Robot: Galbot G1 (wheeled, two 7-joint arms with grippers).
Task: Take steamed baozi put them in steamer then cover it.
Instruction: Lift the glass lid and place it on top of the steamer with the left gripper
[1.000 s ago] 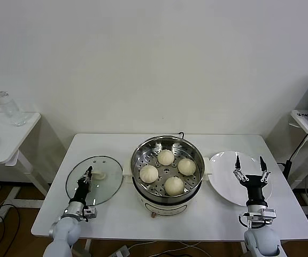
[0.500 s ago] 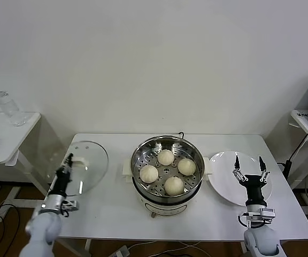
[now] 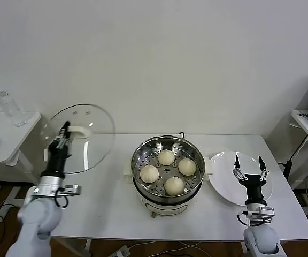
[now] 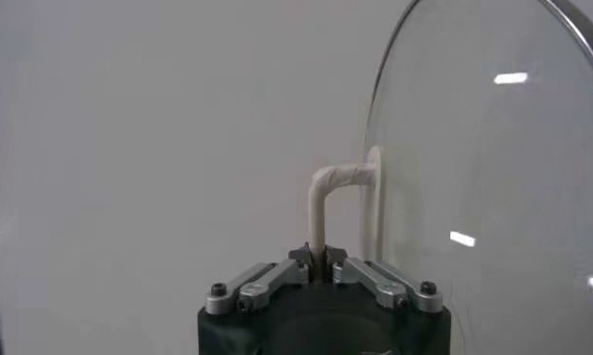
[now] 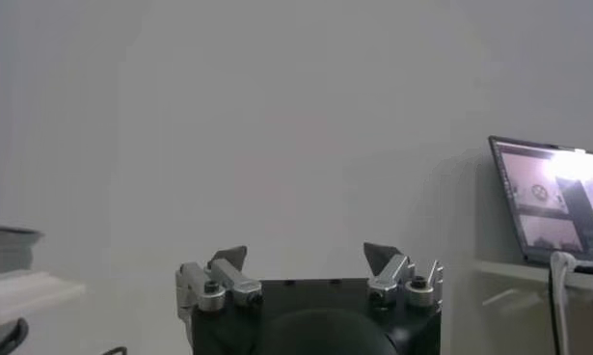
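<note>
Several cream-white baozi [image 3: 166, 157] lie on the perforated tray inside the steel steamer [image 3: 141, 151] at the table's middle. My left gripper [image 3: 64, 131] is shut on the cream handle [image 4: 320, 207] of the glass cover [image 3: 84, 147], holding it tilted up on edge in the air above the table's left end, well left of the steamer. In the left wrist view the cover [image 4: 489, 183] stands edge-on beside the pinched handle. My right gripper [image 3: 248, 163] stands open and upright over the white plate [image 3: 224, 179], holding nothing; its fingertips [image 5: 228, 259] show spread wide.
The white plate lies right of the steamer. A side table [image 3: 4, 140] with a glass jar [image 3: 7, 108] and a dark object stands at the far left. A laptop [image 5: 556, 203] sits on a stand at the right.
My left gripper has lifted the cover off the table, carrying it up and to the left and tipping it on edge. The right arm has stayed put.
</note>
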